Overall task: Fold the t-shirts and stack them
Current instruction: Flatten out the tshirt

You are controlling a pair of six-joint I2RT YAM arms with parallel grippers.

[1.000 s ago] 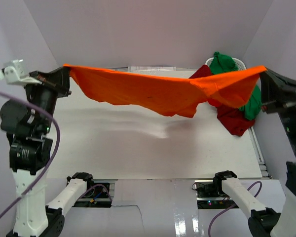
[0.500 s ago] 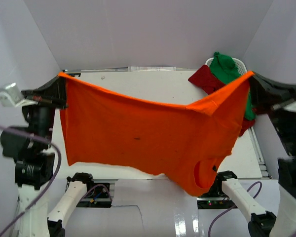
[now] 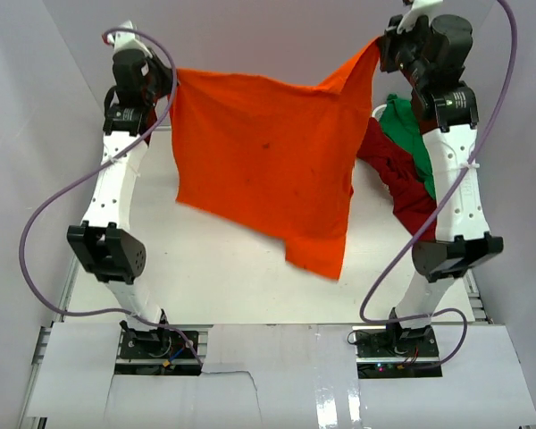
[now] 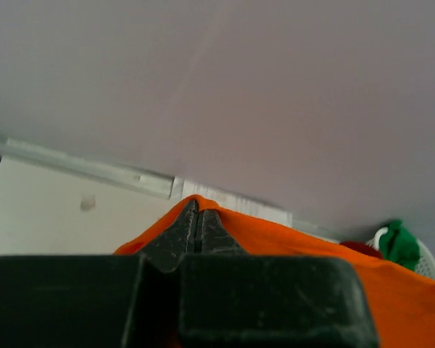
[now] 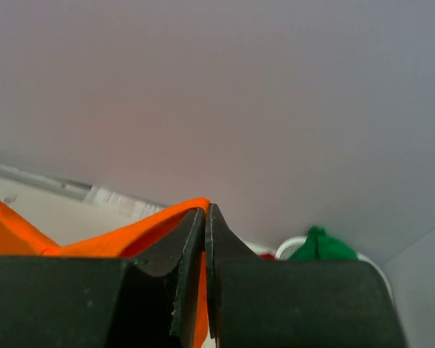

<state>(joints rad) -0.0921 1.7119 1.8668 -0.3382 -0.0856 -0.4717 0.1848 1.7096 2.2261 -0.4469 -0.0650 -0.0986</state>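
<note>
The left gripper (image 3: 165, 82) is shown fully closed on one upper corner of the orange t-shirt (image 3: 263, 165). In the left wrist view, the gripper (image 4: 196, 209) is seen with its dark jaws pressed together and orange cloth (image 4: 290, 235) pinched between them. The right gripper (image 3: 381, 49) is likewise clamped on the opposite upper corner, and in the right wrist view only a hairline gap is left at the gripper (image 5: 205, 212), with the orange fabric (image 5: 14, 228) drawn away to its left. Both grippers are raised high toward the far wall, the arms extended upward from their bases. The orange t-shirt is held spread between them as a hanging sheet, its top edge sagging slightly at the middle. Its lowest corner is seen over the white table (image 3: 205, 268); whether it touches the surface cannot be told. The dark red t-shirt (image 3: 397, 179) and the green t-shirt (image 3: 413, 134) are heaped unfolded at the far right of the table, beside the right arm, the green one lying partly over the red.
</note>
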